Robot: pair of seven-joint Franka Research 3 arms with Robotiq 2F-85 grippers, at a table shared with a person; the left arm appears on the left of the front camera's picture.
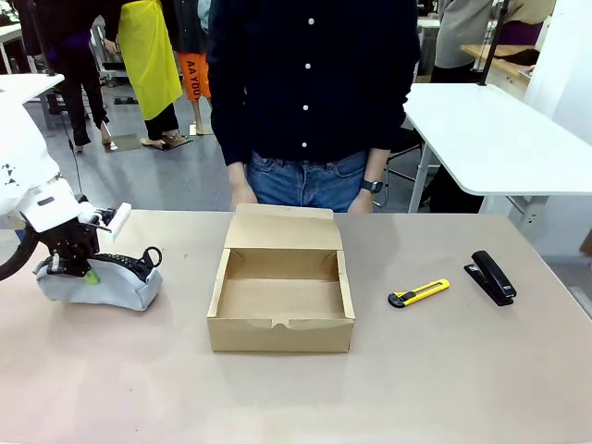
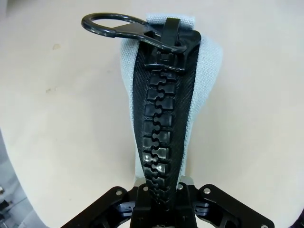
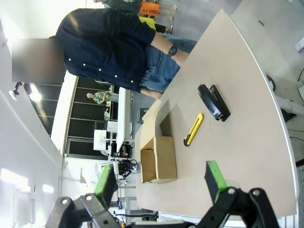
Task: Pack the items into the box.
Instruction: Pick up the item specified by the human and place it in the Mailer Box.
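Note:
The light-grey pouch (image 1: 104, 282) lies on the table at the left, its black zipper (image 2: 159, 123) and loop (image 2: 116, 24) pointing away from the wrist. My left gripper (image 1: 74, 266) is down on the pouch's near end and shut on it (image 2: 161, 192). The brown cardboard box (image 1: 282, 294) stands open mid-table, with its flap lid tilted back toward the person. To the right of the box lies the yellow-and-black utility knife (image 1: 418, 293), also seen as the knife (image 3: 194, 129) beside the box (image 3: 159, 159). My right gripper (image 3: 160, 180) hangs open high above the table, holding nothing.
A black stapler (image 1: 490, 276) lies right of the knife. A person in a dark shirt (image 1: 310, 92) stands at the far edge behind the box, hands down. A white table (image 1: 490, 139) stands at the back right.

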